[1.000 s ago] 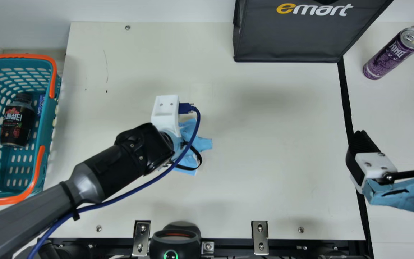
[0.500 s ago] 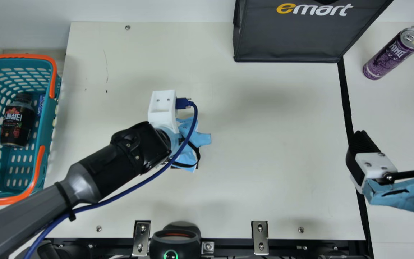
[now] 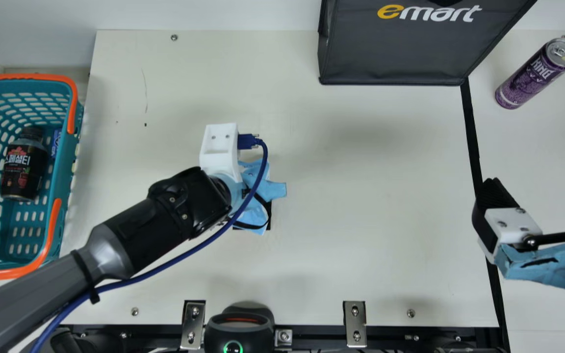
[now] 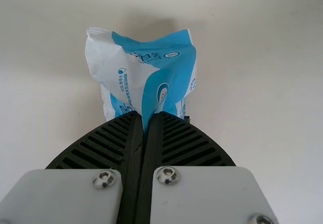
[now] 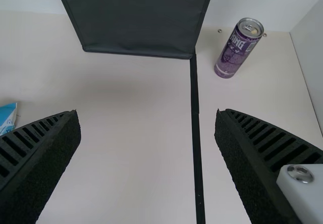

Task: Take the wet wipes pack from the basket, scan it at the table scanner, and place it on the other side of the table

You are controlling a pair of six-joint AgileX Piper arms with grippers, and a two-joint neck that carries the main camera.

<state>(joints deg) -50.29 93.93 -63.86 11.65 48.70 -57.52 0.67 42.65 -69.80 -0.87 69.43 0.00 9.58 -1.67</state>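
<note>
Cream table [image 3: 361,220], with your left gripper [image 4: 144,114] pinching the wet wipes pack [image 4: 171,72] above it, outside the basket [image 3: 69,152]: removal is complete. Scanning at the scanner [image 3: 239,328] and far-side placement probably remain; your right gripper [image 5: 147,113] stands wide and empty.

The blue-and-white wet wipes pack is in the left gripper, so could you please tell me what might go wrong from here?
The crumpled blue-and-white wet wipes pack is pinched at a fold by the left gripper, so it might twist or slip. Its creases could also keep a barcode from the black table scanner. The tall purple metal can stands on the right side and might be knocked if the pack is set down near it.
</note>
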